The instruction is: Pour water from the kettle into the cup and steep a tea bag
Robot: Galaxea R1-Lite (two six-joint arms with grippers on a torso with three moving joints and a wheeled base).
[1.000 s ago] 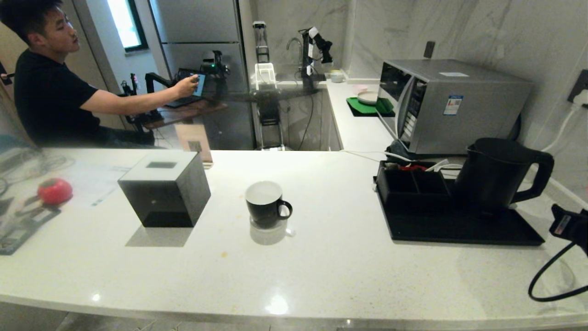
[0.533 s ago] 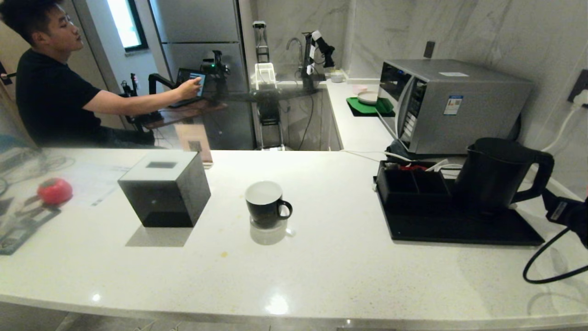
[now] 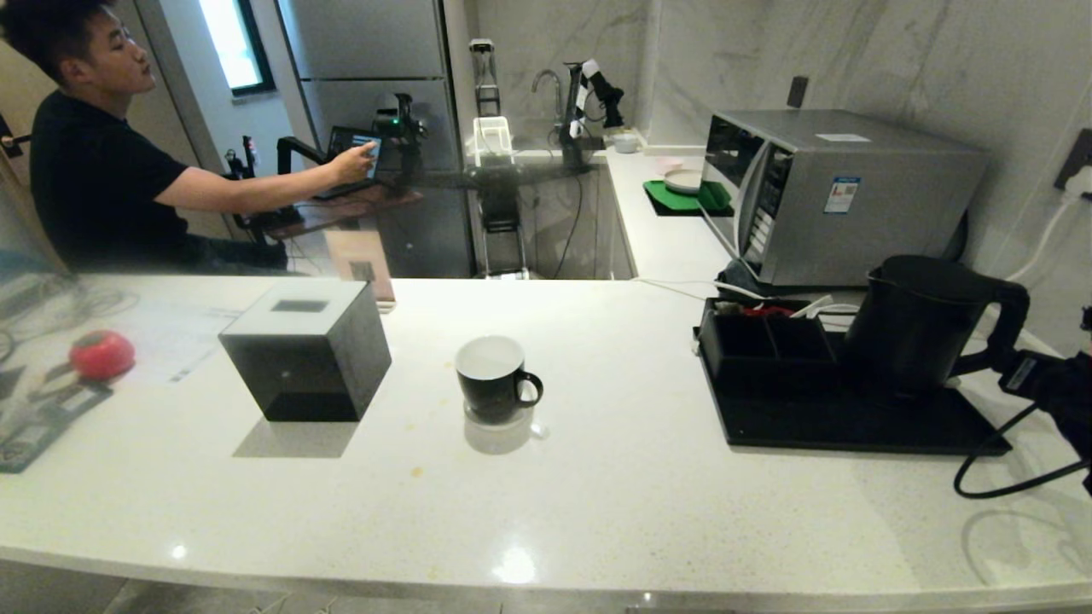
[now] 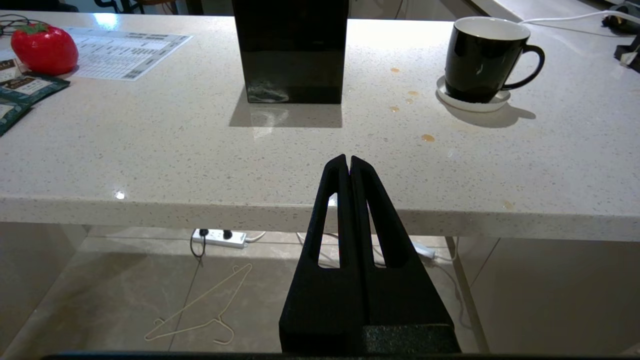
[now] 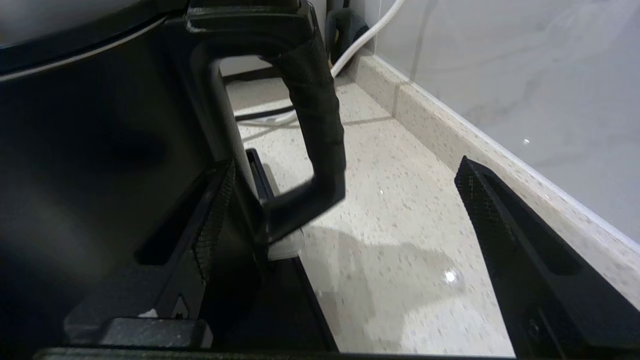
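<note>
The matte black kettle (image 3: 917, 328) stands on a black tray (image 3: 853, 426) at the counter's right, its handle (image 3: 1013, 328) turned to the right. My right gripper (image 3: 1022, 375) is at the far right, just beside that handle. In the right wrist view this gripper (image 5: 345, 167) is open wide, and the handle (image 5: 317, 115) stands between and just ahead of its fingers (image 5: 215, 215), untouched. The black cup (image 3: 493, 379) with a white inside sits mid-counter on a small saucer. My left gripper (image 4: 348, 161) is shut and empty, above counter height, just short of the counter's front edge. The tea bag is in a sachet at the far left.
A black square box (image 3: 303, 350) stands left of the cup. A red ball-like thing (image 3: 102, 354) and dark teal sachets (image 4: 30, 86) lie at the far left. A microwave (image 3: 836, 192) and the wall (image 5: 500, 75) close in behind and beside the kettle. A person (image 3: 94, 170) sits back left.
My right gripper has risen and moved in from the right edge towards the kettle's handle. The person's hand reached to a screen. Nothing on the counter moved.
</note>
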